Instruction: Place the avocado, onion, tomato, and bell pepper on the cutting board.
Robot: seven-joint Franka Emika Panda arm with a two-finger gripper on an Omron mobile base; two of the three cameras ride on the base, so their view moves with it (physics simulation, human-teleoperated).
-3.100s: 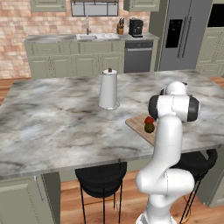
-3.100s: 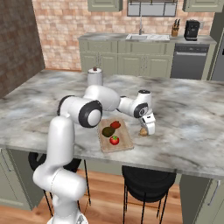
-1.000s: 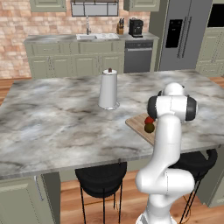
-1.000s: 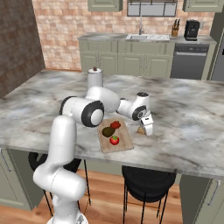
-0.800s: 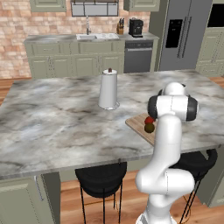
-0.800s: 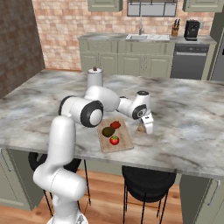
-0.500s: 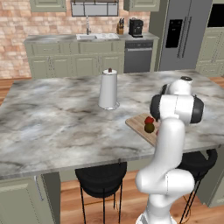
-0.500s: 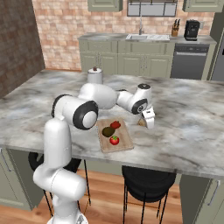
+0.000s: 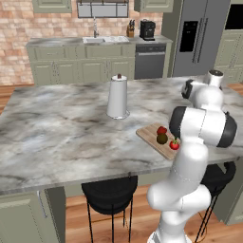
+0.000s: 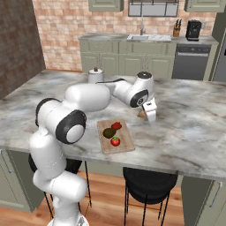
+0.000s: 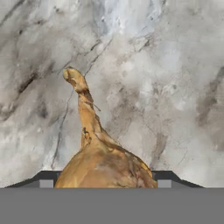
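My gripper [image 10: 149, 114] hangs low over the marble counter, to the right of the cutting board [image 10: 106, 145], and is shut on the tan onion [image 10: 142, 113]. In the hand view the onion [image 11: 103, 162] sits between the two fingertips [image 11: 46, 183], its long pointed tip aimed away over the marble. On the light wooden board lie the dark avocado [image 10: 108, 132], the red bell pepper [image 10: 116, 126] and the tomato [image 10: 115, 141] with its green top. In the left base view the board [image 9: 147, 134] carries the pepper [image 9: 162, 130], avocado [image 9: 162, 138] and tomato [image 9: 174, 144], partly behind my arm.
A white canister with a dark knob [image 9: 117, 97] stands mid-counter, left of the board. Black stools [image 10: 148, 183] sit under the counter's near edge. The board lies close to that edge. Sink and cabinets line the far wall.
My arm's elbow has swung back toward the base and the hand has shifted slightly away from the near edge, with the onion still between the fingers. The produce on the board has not moved.
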